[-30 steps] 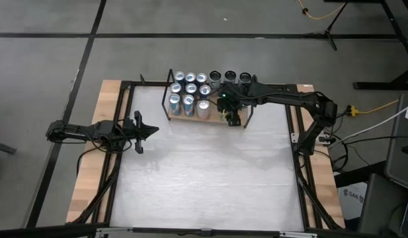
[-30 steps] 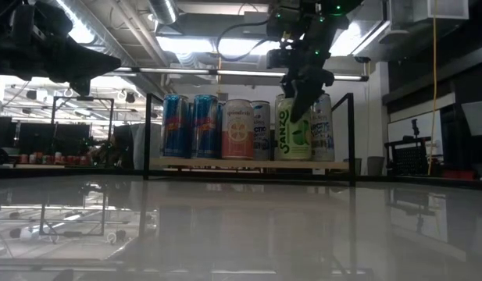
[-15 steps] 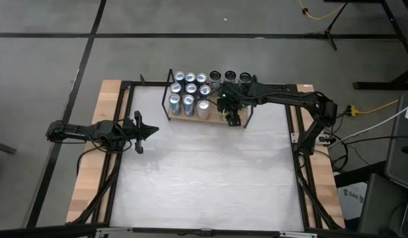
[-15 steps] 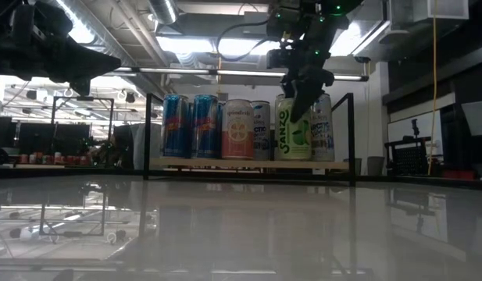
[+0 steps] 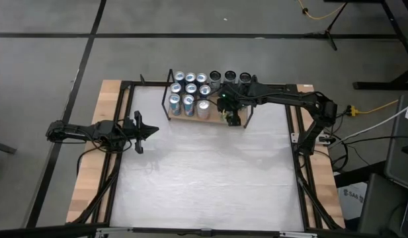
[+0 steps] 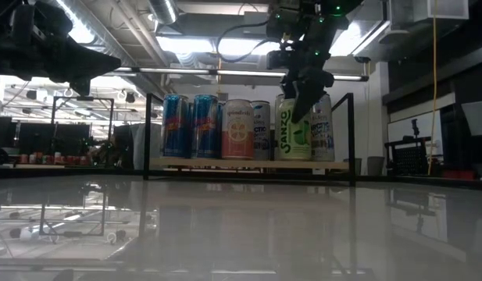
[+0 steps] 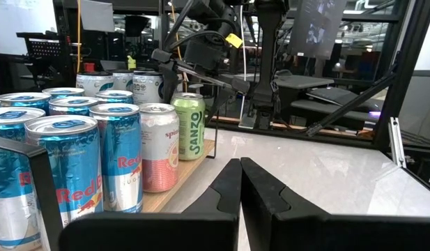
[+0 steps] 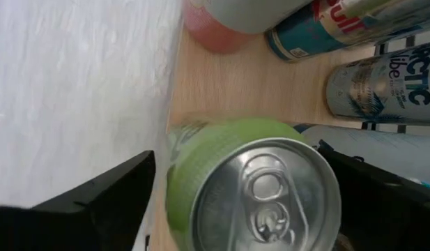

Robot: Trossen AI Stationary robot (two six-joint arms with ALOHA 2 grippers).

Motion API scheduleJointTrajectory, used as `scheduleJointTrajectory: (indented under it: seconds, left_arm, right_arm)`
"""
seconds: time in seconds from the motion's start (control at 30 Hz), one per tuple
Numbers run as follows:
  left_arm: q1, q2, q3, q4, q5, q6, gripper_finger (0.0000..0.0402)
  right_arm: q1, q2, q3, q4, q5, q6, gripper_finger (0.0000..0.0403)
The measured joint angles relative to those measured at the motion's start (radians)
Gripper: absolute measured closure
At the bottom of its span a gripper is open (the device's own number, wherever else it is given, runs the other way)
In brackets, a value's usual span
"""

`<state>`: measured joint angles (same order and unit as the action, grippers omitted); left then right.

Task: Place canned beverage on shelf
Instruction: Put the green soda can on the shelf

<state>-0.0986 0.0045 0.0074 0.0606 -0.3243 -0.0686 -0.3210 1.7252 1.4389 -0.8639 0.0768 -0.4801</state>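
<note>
A green Sanzo can (image 8: 263, 188) stands upright on the light wooden board (image 8: 235, 90) of the shelf (image 6: 248, 162), at the right end of the near row (image 6: 291, 136). My right gripper (image 8: 242, 202) hangs over it, slanting down, and is open. Its dark fingers (image 8: 96, 202) stand on either side of the can, with a thin gap showing at one side. Blue Red Bull cans (image 7: 75, 167), a pink can (image 7: 157, 146) and pale Arctic Vibe cans share the rest of the shelf. My left gripper (image 7: 240, 174) is shut with nothing in it, at the table's left edge (image 5: 151, 130).
Black wire end frames (image 6: 351, 136) close the shelf's two ends. More cans stand in the shelf's back rows. The white tabletop (image 5: 204, 172) stretches bare from the shelf toward the near edge.
My right gripper's fingers have spread a little apart at the green can. The can stays upright on the shelf board. Neither arm has shifted.
</note>
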Motion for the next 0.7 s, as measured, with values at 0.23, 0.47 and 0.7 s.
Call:
scheduleJointTrajectory:
  seconds: [0.23,0.47,0.7]
  left_arm:
    - [0.0,0.0,0.0,0.0,0.0,0.0,0.0401]
    - [0.0,0.0,0.0,0.0,0.0,0.0,0.0401]
    - [0.0,0.0,0.0,0.0,0.0,0.0,0.0401]
  right_arm:
    - [0.0,0.0,0.0,0.0,0.061,0.0,0.0015]
    - [0.001,0.0,0.0,0.002,0.052,0.002,0.0024]
    - [0.001,0.0,0.0,0.002,0.045,0.002,0.0024]
